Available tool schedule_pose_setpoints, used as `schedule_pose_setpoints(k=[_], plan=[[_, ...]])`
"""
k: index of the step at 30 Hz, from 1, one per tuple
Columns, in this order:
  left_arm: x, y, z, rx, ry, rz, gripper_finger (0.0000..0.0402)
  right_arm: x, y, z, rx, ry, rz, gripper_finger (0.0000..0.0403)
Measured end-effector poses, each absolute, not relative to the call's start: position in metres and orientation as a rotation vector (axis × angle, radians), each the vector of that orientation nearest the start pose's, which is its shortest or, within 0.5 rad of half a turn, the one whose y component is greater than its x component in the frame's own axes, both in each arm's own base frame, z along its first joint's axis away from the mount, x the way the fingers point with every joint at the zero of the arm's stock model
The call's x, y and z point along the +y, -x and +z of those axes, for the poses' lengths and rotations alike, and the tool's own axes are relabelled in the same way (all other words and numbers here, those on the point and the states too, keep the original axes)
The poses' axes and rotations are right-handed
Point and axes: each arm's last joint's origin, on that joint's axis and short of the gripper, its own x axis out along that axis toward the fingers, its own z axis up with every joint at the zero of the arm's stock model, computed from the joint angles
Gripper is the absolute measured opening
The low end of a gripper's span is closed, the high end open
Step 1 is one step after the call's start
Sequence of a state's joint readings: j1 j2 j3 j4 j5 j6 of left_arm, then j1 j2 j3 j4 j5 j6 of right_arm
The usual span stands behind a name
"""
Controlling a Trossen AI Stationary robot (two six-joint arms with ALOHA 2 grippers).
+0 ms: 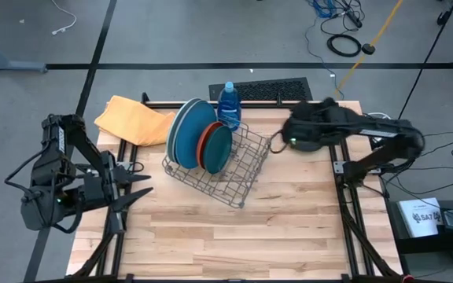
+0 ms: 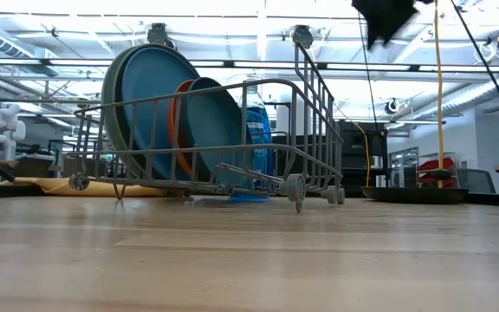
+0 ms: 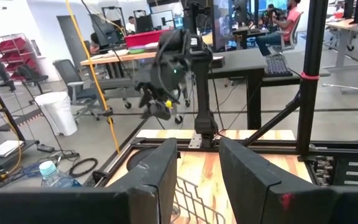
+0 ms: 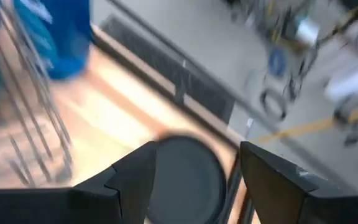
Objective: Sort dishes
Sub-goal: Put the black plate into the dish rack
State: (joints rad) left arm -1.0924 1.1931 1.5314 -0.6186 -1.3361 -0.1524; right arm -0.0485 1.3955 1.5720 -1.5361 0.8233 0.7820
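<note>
Four plates (image 1: 199, 135) in wire rack (image 1: 246, 177); blue bottle (image 1: 228, 104) just behind.

My overhead camera looks straight down on the table (image 1: 211, 228), my low one sights level across it, and both share the wire rack (image 1: 238, 169).

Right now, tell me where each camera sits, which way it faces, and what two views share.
High view: overhead, facing down on the wire rack; both arms show.
Low view: tabletop level, facing across to the rack and plates; an arm hangs at top.
Left wrist view: on the left arm, facing across the table; left hand open.
Right wrist view: facing down at the black plate; right hand open.
Shared: high and low both show the blue bottle.
</note>
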Motion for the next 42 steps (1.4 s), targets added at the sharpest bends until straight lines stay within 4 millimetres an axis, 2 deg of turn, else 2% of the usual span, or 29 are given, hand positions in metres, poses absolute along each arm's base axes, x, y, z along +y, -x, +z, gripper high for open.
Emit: schedule_pose_setpoints(k=[2, 5, 8, 12, 16, 19, 22, 30, 42], plan=[[-0.170, -0.120, 0.466, 0.080, -0.114, 0.248, 0.0123, -0.032, -0.205, 0.361, 0.893, -0.197, -1.124, 0.0224], [-0.170, -0.120, 0.466, 0.080, -0.115, 0.249, 0.0123, -0.027, -0.192, 0.332, 0.846, -0.275, -1.011, 0.0224], [-0.170, -0.120, 0.466, 0.081, -0.116, 0.248, 0.0123, -0.022, -0.184, 0.293, 0.861, -0.268, -0.924, 0.0224], [-0.171, -0.120, 0.465, 0.082, -0.119, 0.248, 0.0123, -0.018, -0.176, 0.236, 0.989, -0.324, -0.857, 0.0224], [-0.171, -0.121, 0.465, 0.081, -0.118, 0.248, 0.0123, -0.017, -0.173, 0.197, 1.037, -0.380, -0.838, 0.0224], [-0.171, -0.122, 0.465, 0.082, -0.117, 0.254, 0.0123, -0.017, -0.175, 0.185, 1.034, -0.369, -0.858, 0.0224], [-0.169, -0.123, 0.465, 0.081, -0.109, 0.264, 0.0123, -0.021, -0.178, 0.181, 1.041, -0.322, -0.891, 0.0224], [-0.167, -0.129, 0.464, 0.083, -0.098, 0.293, 0.0123, -0.041, -0.188, 0.166, 1.099, -0.259, -0.938, 0.0224], [-0.167, -0.130, 0.464, 0.085, -0.092, 0.286, 0.0123, -0.074, -0.195, 0.132, 1.273, -0.340, -0.974, 0.0224]])
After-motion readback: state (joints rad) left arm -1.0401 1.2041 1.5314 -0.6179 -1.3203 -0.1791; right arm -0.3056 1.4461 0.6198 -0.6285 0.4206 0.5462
